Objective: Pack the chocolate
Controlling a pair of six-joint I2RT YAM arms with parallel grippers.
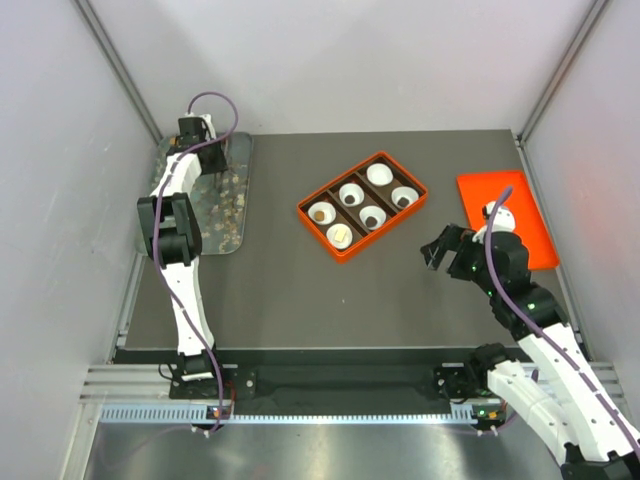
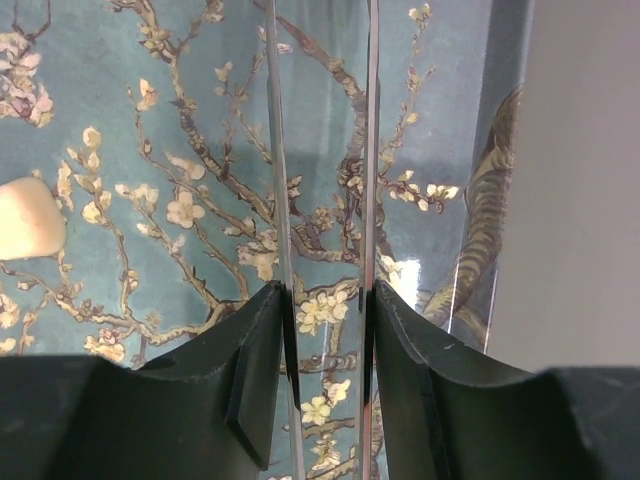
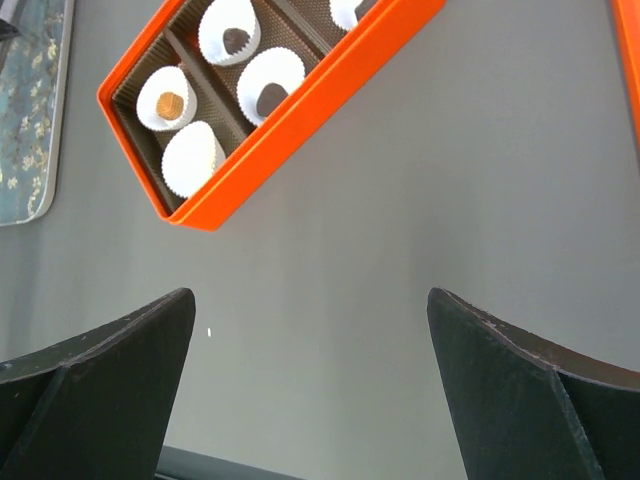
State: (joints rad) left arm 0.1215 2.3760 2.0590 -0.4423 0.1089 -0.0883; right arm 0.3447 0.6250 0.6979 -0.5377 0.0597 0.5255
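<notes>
The left hand (image 2: 327, 300), closed on the thin tongs (image 2: 277, 150), hovers near a cream chocolate (image 2: 28, 218) (light, easily marred): pinch its sides gently.

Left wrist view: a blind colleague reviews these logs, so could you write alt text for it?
The left arm's two dark fingers clamp thin metal tongs, whose two blades run up the picture, slightly apart, over a blue tray printed with blossoming branches. One cream-white chocolate lies on the tray at the left edge, away from the blades.
</notes>
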